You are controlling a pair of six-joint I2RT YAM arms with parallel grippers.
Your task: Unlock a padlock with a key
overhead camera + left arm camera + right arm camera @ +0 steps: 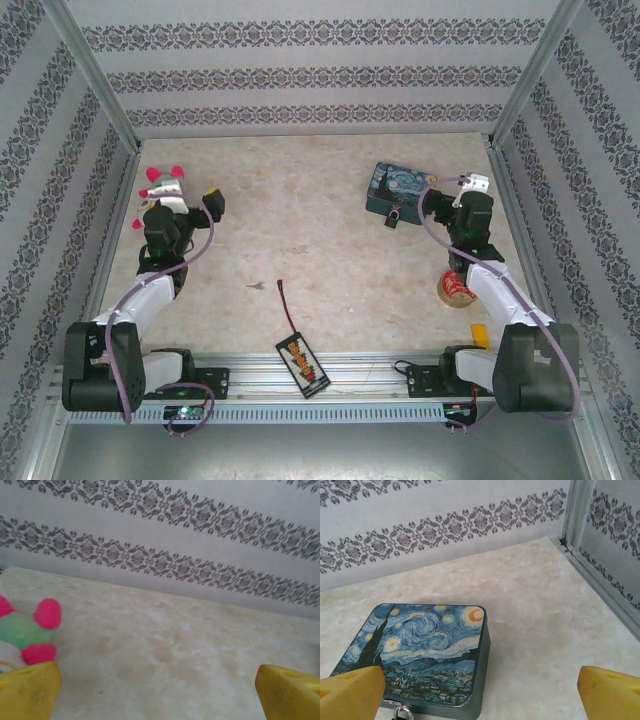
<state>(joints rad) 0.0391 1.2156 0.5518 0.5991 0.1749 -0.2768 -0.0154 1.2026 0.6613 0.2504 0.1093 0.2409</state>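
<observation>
marbled beige tabletop (300, 220), glossy rounded-corner painted tin (420, 645), tiny dark padlock (396, 217)

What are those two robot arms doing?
They are meant to unlock a padlock, but nothing is held yet. The right gripper hangs open by the tin, and the small padlock sits at the tin's near edge. The left gripper is open too, over bare table beside a toy.
</observation>
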